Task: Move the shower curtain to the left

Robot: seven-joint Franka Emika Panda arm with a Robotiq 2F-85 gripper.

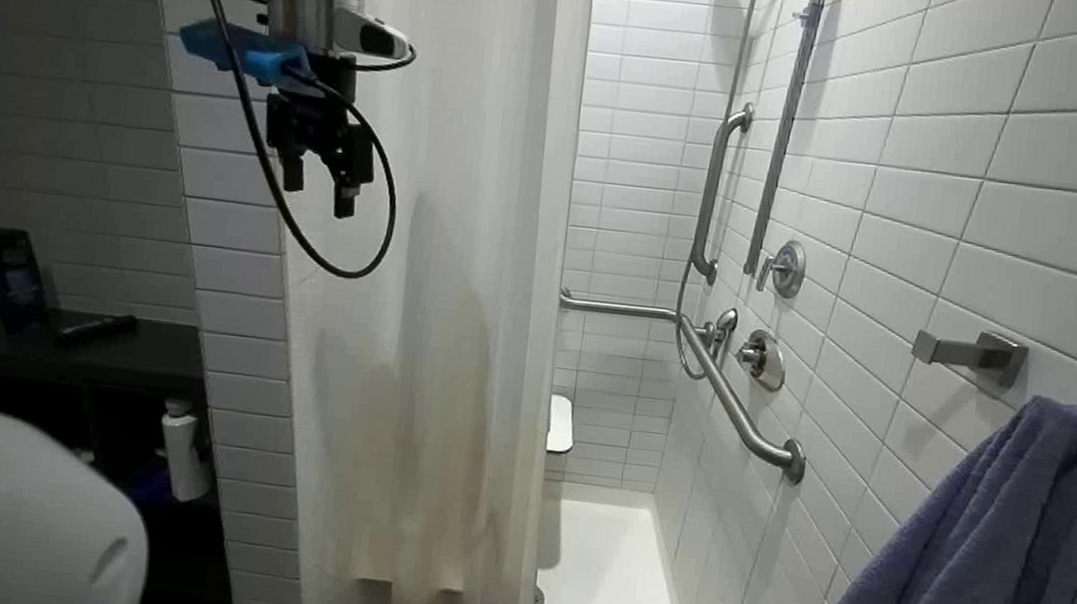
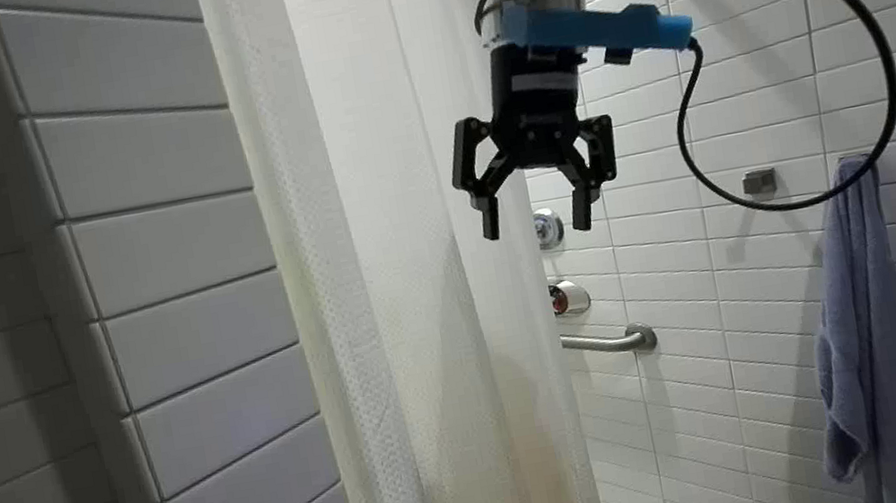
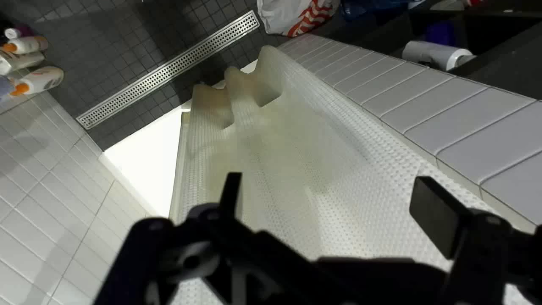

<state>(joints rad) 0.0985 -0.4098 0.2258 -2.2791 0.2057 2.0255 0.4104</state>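
The shower curtain [image 1: 435,331] is a tall off-white sheet with long vertical folds. It hangs across part of the shower opening, from the tiled wall end to near the middle in an exterior view, and also shows in an exterior view [image 2: 413,312]. In the wrist view the curtain [image 3: 288,140] fills the middle, with wavy lower folds. My gripper [image 1: 318,194] points down, with its fingers spread and nothing between them. It shows in front of the curtain's right edge in an exterior view [image 2: 537,226]. In the wrist view the gripper [image 3: 330,186] has the curtain behind its fingers; no contact is visible.
The tiled wall end [image 2: 179,251] stands beside the curtain. A steel grab bar [image 1: 737,408] and a bluish-purple towel [image 1: 993,550] are on the tiled side wall. A dark shelf [image 1: 123,353] with bottles and a white sink [image 1: 26,508] stand outside. The arm's cable loops beside the gripper.
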